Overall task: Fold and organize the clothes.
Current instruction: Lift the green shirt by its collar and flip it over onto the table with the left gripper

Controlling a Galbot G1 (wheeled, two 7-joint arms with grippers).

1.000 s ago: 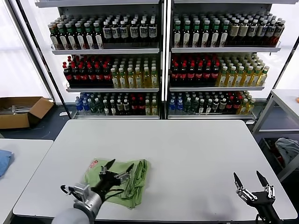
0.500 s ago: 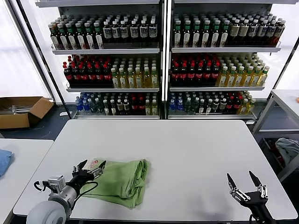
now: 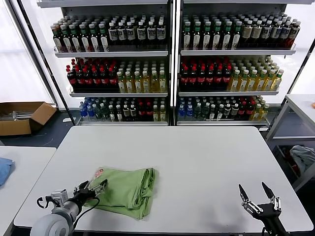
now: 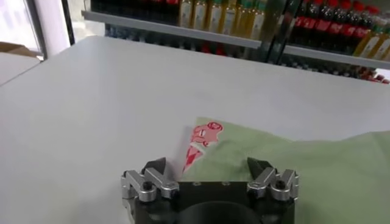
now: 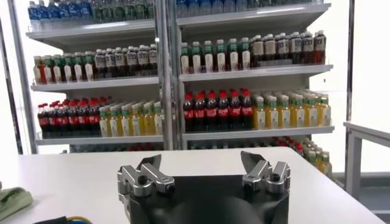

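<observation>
I see the folded shirts (image 3: pixel 127 189) on the table's (image 3: pixel 197 162) near left. Left gripper (image 3: pixel 93 188) spread at their left edge, holding nothing. Right gripper (image 3: pixel 257 195) spread, near right, empty.

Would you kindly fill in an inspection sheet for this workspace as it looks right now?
Surface: white table, bare apart from the clothes.
Job's things: folded green clothes lying flat near the table's front left, red print at one corner.
Clutter: nothing seen on the table.
Grippers: left gripper open, at the clothes' left edge, holding nothing; right gripper open and empty at the front right corner.
Cables: black cable looped on the left arm.
Surroundings: drink shelves behind; cardboard box on the floor at left; blue cloth on a side table.
</observation>
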